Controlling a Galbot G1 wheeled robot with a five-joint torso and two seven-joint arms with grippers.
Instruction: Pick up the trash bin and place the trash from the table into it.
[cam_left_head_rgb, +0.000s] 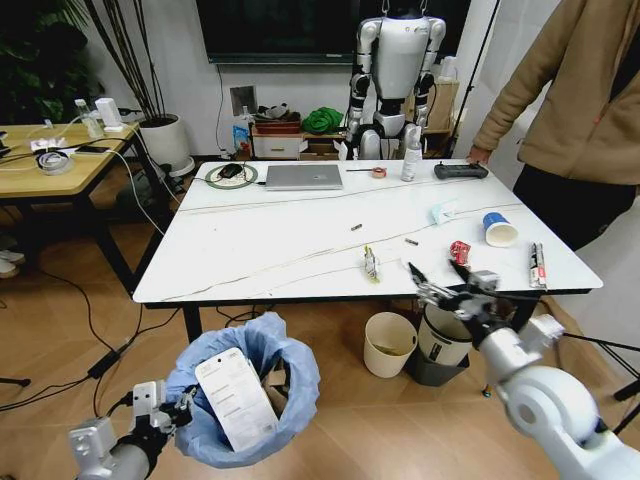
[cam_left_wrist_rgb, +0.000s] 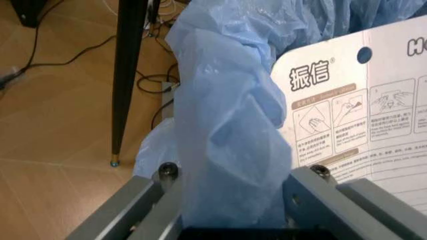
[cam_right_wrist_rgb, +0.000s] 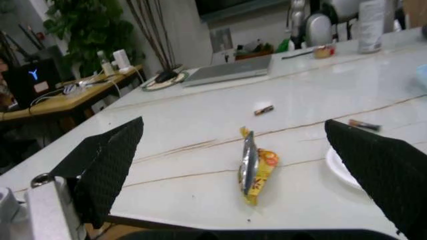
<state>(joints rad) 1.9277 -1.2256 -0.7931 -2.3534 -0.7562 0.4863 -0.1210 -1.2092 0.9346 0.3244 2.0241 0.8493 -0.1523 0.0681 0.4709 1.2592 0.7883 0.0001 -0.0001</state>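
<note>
The trash bin (cam_left_head_rgb: 262, 372), lined with a billowing light-blue bag, is at my lower left in the head view, with a flat white packet (cam_left_head_rgb: 237, 398) standing in it. My left gripper (cam_left_head_rgb: 172, 408) is shut on the bag's rim; the left wrist view shows the blue plastic (cam_left_wrist_rgb: 230, 145) pinched between its fingers, beside the packet (cam_left_wrist_rgb: 360, 110). My right gripper (cam_left_head_rgb: 438, 276) is open at the white table's (cam_left_head_rgb: 260, 250) front edge. A yellowish wrapper (cam_left_head_rgb: 371, 263) (cam_right_wrist_rgb: 255, 167) lies just beyond it, between its spread fingers (cam_right_wrist_rgb: 110, 160). A crushed red can (cam_left_head_rgb: 459, 251) and a blue-and-white cup (cam_left_head_rgb: 499, 229) lie to the right.
A grey laptop (cam_left_head_rgb: 303, 177) and a spray bottle (cam_left_head_rgb: 410, 155) stand at the table's far side. A cream bin (cam_left_head_rgb: 389, 343) and a white black-rimmed bin (cam_left_head_rgb: 445, 340) sit under the front edge. A person (cam_left_head_rgb: 570, 100) stands at the right. A black table leg (cam_left_wrist_rgb: 127, 75) is near the bag.
</note>
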